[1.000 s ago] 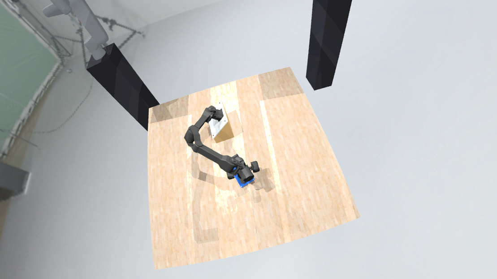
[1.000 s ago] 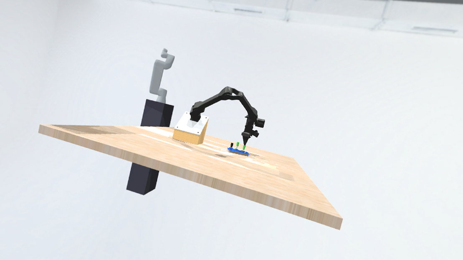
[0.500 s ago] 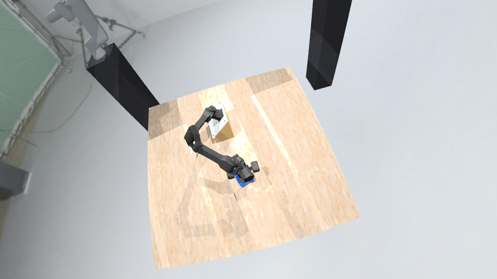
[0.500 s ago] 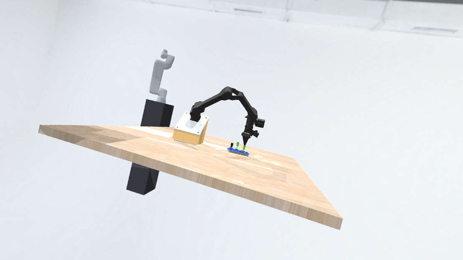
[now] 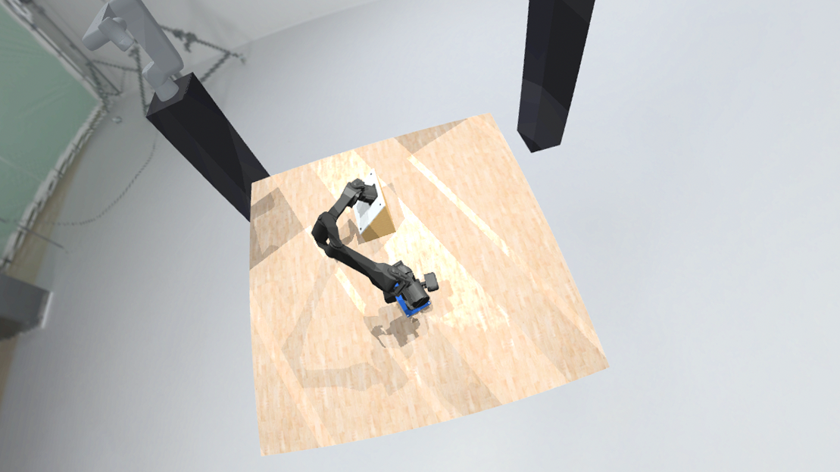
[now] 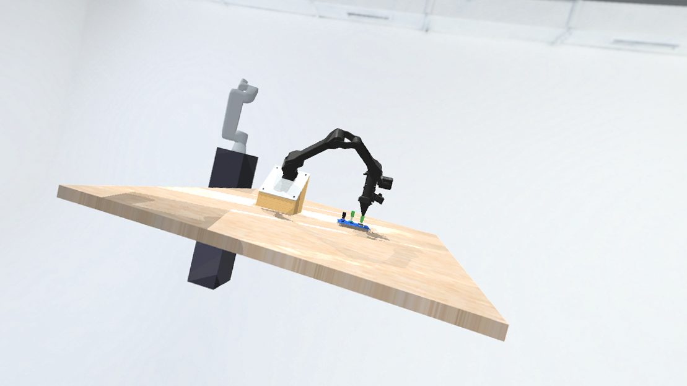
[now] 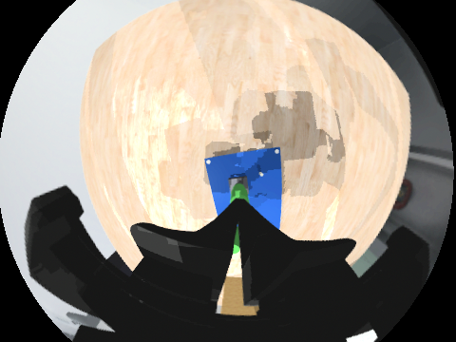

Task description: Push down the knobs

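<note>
The blue circuit board (image 5: 406, 306) (image 6: 353, 225) (image 7: 267, 206) stands low on the table. A green knob (image 6: 362, 219) (image 7: 238, 192) is near its right end in the exterior view. My gripper (image 6: 363, 214) (image 7: 238, 202) is shut and empty, fingers pointing down, with its tips at the top of this knob; I cannot tell whether they touch. Another green knob (image 6: 352, 214) (image 7: 236, 248) stands higher in the middle, with a gap beneath it, and shows through the slit between the fingers in the wrist view. In the top view the arm hides the knobs and fingertips.
A black knob or cap (image 6: 343, 214) stands at the board's left end in the exterior view. My arm's base is on a wedge-shaped wooden block (image 5: 379, 226) (image 6: 278, 203) with a white top plate. Two grey arms on dark pedestals (image 5: 197, 144) (image 5: 553, 59) stand beyond the wooden table (image 5: 489, 364) (image 6: 410, 281).
</note>
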### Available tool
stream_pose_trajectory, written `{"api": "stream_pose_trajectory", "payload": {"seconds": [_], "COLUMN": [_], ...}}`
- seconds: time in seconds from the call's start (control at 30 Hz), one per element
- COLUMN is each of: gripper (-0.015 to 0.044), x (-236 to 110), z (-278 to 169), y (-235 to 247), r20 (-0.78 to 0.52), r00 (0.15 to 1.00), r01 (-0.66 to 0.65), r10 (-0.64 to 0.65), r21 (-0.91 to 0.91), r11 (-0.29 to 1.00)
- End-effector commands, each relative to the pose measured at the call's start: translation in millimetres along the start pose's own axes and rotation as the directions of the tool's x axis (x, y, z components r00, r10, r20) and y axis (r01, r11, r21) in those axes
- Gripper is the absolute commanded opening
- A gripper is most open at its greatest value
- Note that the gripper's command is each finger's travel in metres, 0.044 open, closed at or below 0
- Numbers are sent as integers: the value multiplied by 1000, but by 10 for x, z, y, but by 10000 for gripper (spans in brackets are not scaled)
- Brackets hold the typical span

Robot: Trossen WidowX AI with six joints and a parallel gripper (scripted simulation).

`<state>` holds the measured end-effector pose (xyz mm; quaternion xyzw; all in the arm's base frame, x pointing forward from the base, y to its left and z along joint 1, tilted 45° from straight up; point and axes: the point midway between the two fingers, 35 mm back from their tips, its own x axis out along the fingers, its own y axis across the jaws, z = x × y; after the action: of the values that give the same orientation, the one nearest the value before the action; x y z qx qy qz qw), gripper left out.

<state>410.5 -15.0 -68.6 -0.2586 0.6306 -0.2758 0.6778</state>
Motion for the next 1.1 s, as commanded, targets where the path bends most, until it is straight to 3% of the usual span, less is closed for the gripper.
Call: {"api": "stream_pose_trajectory", "payload": {"seconds": [0.0,1.07], "gripper": [0,0], "x": [85,47], "z": [0,2], "y": [-15,-14], "r20": [-8,-8], "r00": [1000,1000], "r01": [4,3], "r10": [-4,-3], "r21": [9,9], "r11": [1000,1000]}}
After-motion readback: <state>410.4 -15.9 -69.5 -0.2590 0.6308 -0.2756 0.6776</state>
